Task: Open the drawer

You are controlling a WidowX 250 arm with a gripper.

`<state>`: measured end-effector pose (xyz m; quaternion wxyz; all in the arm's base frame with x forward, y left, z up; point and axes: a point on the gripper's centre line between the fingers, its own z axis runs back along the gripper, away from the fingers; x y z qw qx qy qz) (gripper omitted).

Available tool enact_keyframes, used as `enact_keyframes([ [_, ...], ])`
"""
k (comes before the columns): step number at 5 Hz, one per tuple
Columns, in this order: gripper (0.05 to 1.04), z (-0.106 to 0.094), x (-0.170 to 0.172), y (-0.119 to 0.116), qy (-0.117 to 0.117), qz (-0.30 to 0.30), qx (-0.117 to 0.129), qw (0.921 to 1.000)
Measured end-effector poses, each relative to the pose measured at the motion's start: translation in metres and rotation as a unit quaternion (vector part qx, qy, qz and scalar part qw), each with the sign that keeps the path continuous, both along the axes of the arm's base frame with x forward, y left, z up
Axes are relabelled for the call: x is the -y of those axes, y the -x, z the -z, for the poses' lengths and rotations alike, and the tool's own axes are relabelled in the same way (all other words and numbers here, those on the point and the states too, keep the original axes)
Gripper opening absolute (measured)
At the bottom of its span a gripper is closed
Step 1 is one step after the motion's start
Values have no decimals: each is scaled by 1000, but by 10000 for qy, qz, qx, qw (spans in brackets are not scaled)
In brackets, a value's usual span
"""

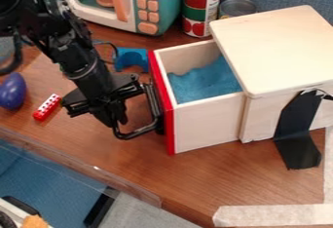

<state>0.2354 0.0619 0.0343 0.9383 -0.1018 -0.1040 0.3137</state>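
Your drawer [205, 127] stands well out of its pale wooden cabinet [273, 47], with much of its inside exposed, so you can judge the main part of the task as done. What's left is probably small: a little more pull if you want it wider, then letting go and backing away. You can't see a stop, so whether it has reached full travel is anyone's guess. Your gripper [116, 117] is at the drawer's front, right by the black handle [137, 133]. Its jaws are closed or nearly so, most likely holding the handle, so check before you lift clear.

You have smooth, light wood on the drawer's side, a flat panel painted red on its front, and a handle bent into a slim, rounded loop. Inside, you see a soft-looking blue lining [205, 83] with an uneven edge. The cabinet top is a plain slab with rounded corners, and matte black tape [297, 134] runs from its side to the wood-grained table [195, 178]. Around you are 2 cylindrical cans, a glossy purple egg shape [12, 91] and 1 small red block [46, 107] with white dots.
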Motion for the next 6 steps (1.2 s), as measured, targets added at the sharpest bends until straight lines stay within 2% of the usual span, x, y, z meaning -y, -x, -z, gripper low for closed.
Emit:
enact_keyframes([
  [1, 167, 0, -1, 2, -7, 8, 0, 10000],
  [2, 406, -2, -1, 6, -16, 153, 3, 9999],
  [3, 725, -3, 1, 7, 10, 260, -19, 9997],
  [4, 982, -11, 3, 6, 79, 435, -38, 9990],
  [5, 1003, -32, 3, 6, 51, 484, 37, 9988],
  [6, 1000, -65, 0, 9, -62, 419, 251, 9988],
])
